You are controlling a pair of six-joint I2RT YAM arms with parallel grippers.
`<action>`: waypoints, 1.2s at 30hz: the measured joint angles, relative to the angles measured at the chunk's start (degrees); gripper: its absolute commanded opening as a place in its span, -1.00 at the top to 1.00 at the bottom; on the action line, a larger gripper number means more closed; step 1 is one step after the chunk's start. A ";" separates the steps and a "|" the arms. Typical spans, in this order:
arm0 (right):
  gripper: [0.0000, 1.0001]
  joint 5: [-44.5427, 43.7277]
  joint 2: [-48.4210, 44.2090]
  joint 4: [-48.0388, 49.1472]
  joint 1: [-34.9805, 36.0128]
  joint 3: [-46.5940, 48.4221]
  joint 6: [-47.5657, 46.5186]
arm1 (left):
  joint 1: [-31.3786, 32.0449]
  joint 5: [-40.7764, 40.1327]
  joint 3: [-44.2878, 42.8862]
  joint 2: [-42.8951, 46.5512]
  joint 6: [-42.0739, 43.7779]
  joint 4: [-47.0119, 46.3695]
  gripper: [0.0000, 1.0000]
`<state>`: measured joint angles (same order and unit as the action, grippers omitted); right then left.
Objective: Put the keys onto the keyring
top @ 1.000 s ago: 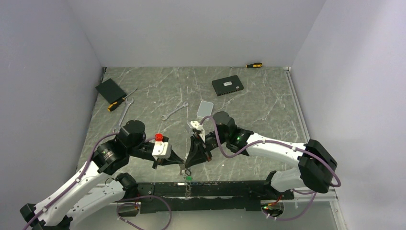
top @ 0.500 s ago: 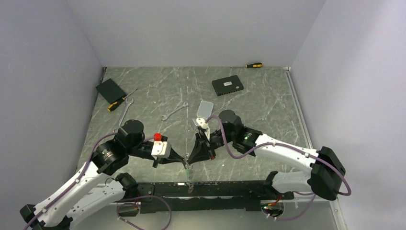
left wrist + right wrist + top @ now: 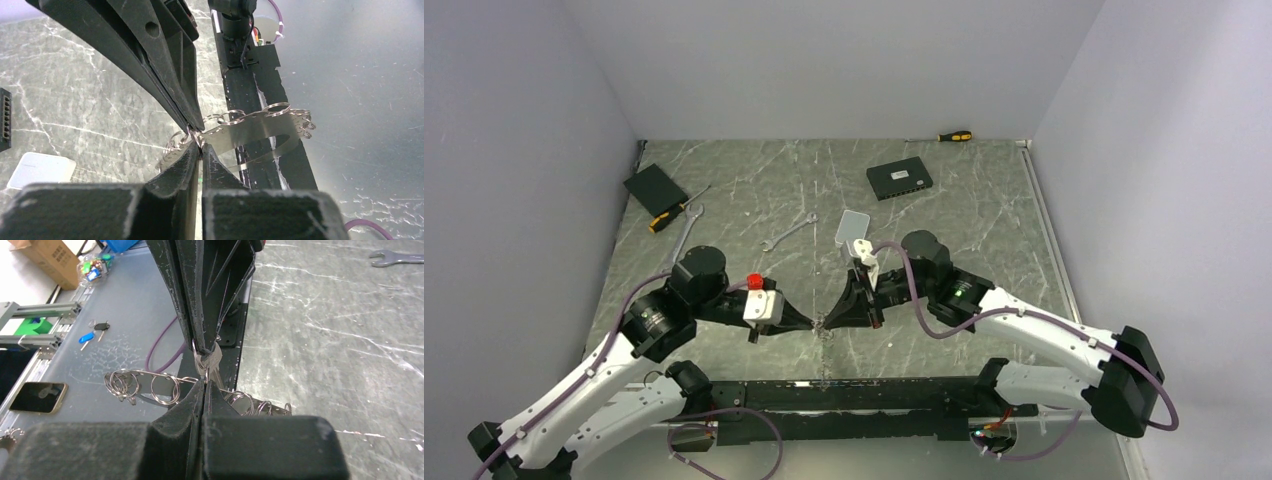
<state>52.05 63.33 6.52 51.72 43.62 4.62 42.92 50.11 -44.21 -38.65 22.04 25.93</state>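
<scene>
My two grippers meet tip to tip above the table's near edge. The left gripper [image 3: 809, 323] is shut on the keyring [image 3: 252, 129], a silvery band strung with several small split rings that hangs to one side of the tips. The keyring also shows in the right wrist view [image 3: 150, 384]. The right gripper [image 3: 831, 320] is shut on a thin ring of the keyring, held against the left gripper's tips. In the left wrist view my left gripper [image 3: 200, 148] touches the right gripper's fingers [image 3: 165, 75]. In the right wrist view my right gripper [image 3: 205, 383] sits just under the left gripper's fingers [image 3: 200, 300].
On the table lie a small wrench [image 3: 789, 232], a longer wrench [image 3: 682, 240], a screwdriver [image 3: 674, 212], a black box [image 3: 654, 187], a black switch [image 3: 899, 180], another screwdriver [image 3: 954, 136] and a pale card [image 3: 852, 227]. Tagged keys [image 3: 92, 335] lie off the table.
Both grippers have risen and moved away from the near edge, staying tip to tip. The right arm has swung to the right. The green tag under the tips no longer shows.
</scene>
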 measured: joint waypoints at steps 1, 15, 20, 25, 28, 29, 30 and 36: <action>1.00 -0.59 -0.61 -0.04 -0.07 -0.31 0.07 | 0.00 0.00 0.02 -0.31 0.02 -0.02 0.69; 1.00 -5.29 -5.07 0.37 -1.29 -1.38 0.35 | 0.02 -0.37 2.29 -3.17 -0.66 1.68 -0.33; 1.00 -5.22 -5.05 0.39 -1.29 -1.42 0.37 | 0.02 -1.99 2.80 -0.59 -1.16 1.05 -0.28; 1.00 -5.09 -4.87 0.39 -1.27 -1.40 0.35 | 0.02 -3.13 3.39 1.55 -1.88 -0.83 -0.12; 1.00 -5.33 -4.66 0.35 -0.81 -1.40 0.24 | 0.02 -3.41 3.45 1.68 -2.01 -1.40 -0.10; 1.00 -5.68 -4.66 0.26 -0.55 -1.40 0.07 | 0.02 -3.50 3.45 1.68 -2.05 -1.40 -0.11; 1.00 -6.01 -4.66 0.07 -0.20 -1.40 -0.15 | 0.02 -3.56 3.45 1.68 -2.25 -1.49 -0.11; 1.00 -10.51 -4.70 -1.53 2.25 -1.40 -2.12 | 0.02 -5.38 3.45 1.86 -3.80 -2.78 -0.11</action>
<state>41.54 58.63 4.99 53.98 42.22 2.50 42.94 44.73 -40.75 -36.80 18.24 23.16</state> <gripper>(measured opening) 0.016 0.560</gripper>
